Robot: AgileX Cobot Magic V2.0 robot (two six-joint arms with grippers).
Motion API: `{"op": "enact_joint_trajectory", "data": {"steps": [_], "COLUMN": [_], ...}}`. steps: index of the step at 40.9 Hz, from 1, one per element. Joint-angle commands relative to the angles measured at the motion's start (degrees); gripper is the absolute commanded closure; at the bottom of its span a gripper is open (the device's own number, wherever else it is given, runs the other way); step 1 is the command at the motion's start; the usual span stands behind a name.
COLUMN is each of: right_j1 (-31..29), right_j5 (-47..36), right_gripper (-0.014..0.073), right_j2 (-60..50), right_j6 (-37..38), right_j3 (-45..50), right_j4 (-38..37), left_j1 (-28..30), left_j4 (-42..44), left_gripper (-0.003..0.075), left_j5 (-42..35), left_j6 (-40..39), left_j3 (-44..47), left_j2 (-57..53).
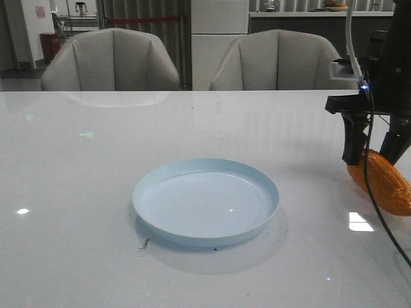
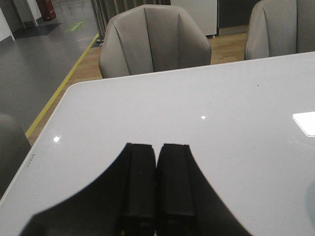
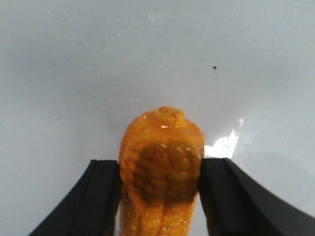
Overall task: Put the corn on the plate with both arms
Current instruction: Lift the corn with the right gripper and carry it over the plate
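Both jaws of the right gripper [image 3: 160,184] were set against the flanks of the corn [image 3: 161,167], one black finger [image 3: 101,196] on each side, with no gap visible between pad and kernels in the right wrist view. Whether the cob had been lifted clear of the table [image 1: 77,192] could not be told; in the front view it appeared to rest on the white surface at the far right edge, partly hidden behind the fingers and a black cable [image 1: 379,212]. The plate [image 1: 205,168] was seen near the middle of the table, well apart from the cob and to its left. By contrast, the left gripper [image 2: 156,187] was shown pressed together, finger against finger, with nothing held, above bare tabletop facing two grey chairs [image 2: 155,42].
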Motion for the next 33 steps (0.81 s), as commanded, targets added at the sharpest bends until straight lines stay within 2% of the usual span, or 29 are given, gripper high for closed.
{"op": "enact_joint_trajectory", "data": {"steps": [1,10,20,33], "right_j1": [-0.01,1.61,8.39,20.32], "right_j5": [0.44,7.67,11.5,11.72], "right_gripper": [0.0337,0.0337,0.0337,0.0336], "right_j2": [-3.5,-3.5,-3.5,-1.53], "right_j6": [-2.29,-4.97,-4.97,-4.92], "right_j3": [-3.96,-16.46,-29.12,-30.9], "right_j4": [0.67,0.72,1.0,4.65], "left_j1": [0.08,0.08,0.08,0.08], "left_j4": [-0.09,-0.09,-0.09,-0.09], "left_gripper": [0.0631,0.0631,0.0631,0.0631], "left_j5": [-5.36,-5.49,-5.86,-5.86], "left_j6": [-0.04,-0.04,-0.04,-0.04], "left_j3": [-1.61,-1.61,-1.61,-1.61], "left_j2": [-0.06,-0.06,-0.06,-0.06]}}
